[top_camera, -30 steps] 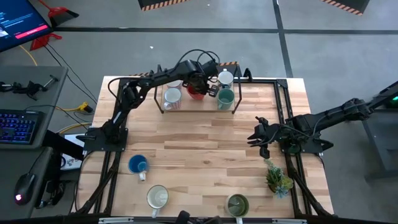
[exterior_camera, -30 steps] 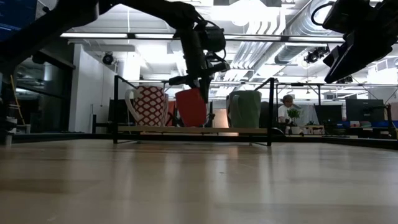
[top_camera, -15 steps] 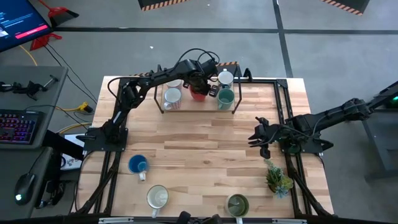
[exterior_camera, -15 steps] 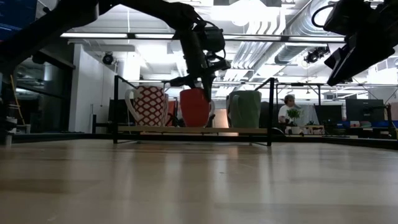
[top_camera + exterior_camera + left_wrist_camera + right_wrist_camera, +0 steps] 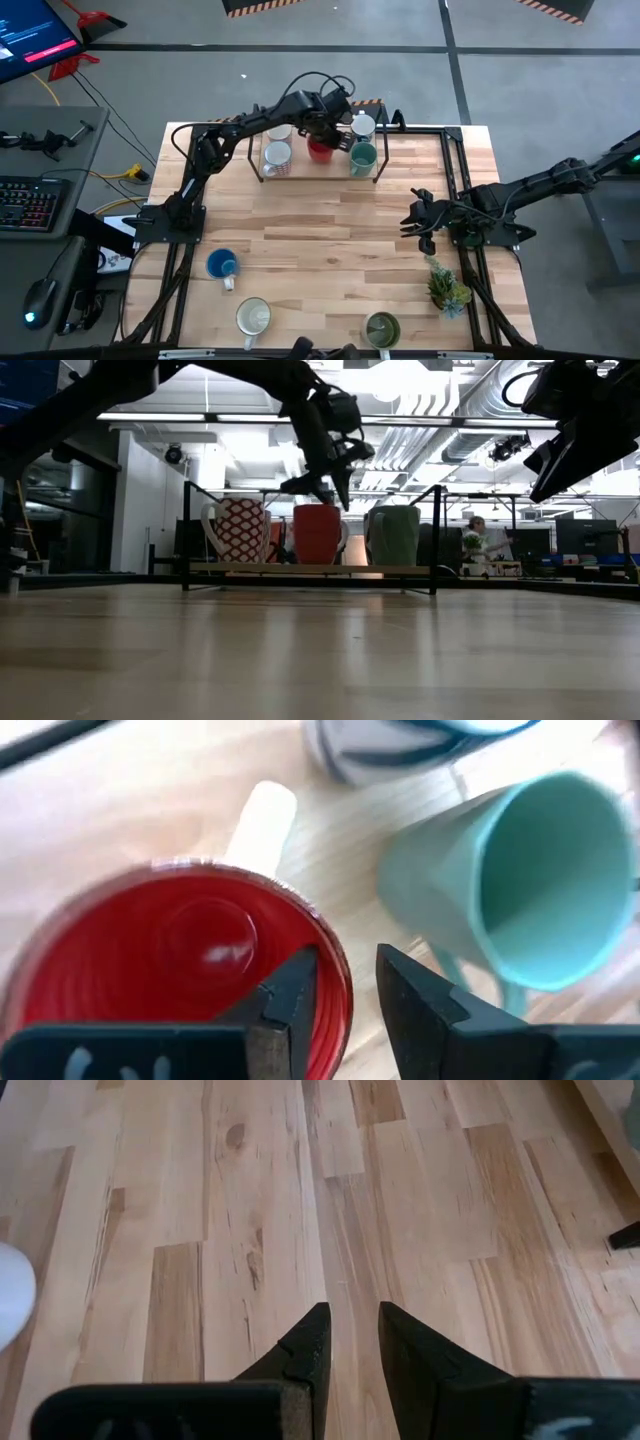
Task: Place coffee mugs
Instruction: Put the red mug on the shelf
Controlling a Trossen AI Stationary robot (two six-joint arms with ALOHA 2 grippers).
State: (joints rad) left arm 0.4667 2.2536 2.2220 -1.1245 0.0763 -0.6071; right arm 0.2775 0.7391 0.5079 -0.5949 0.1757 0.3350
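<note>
Since a second ago your left hand (image 5: 322, 490) has let go of the red mug (image 5: 318, 534) and lifted, its fingers now apart above the rim. That mug stands in the rack (image 5: 262, 170) at the desk's far edge, so this placement looks done. Your right hand (image 5: 412, 224) waits near the right edge, slightly parted and empty.

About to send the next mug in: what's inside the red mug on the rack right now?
The red mug looks empty: bare red bottom and walls. The left gripper is open just above its rim, one finger covering part of the near inner wall, so that bit cannot be checked.
</note>
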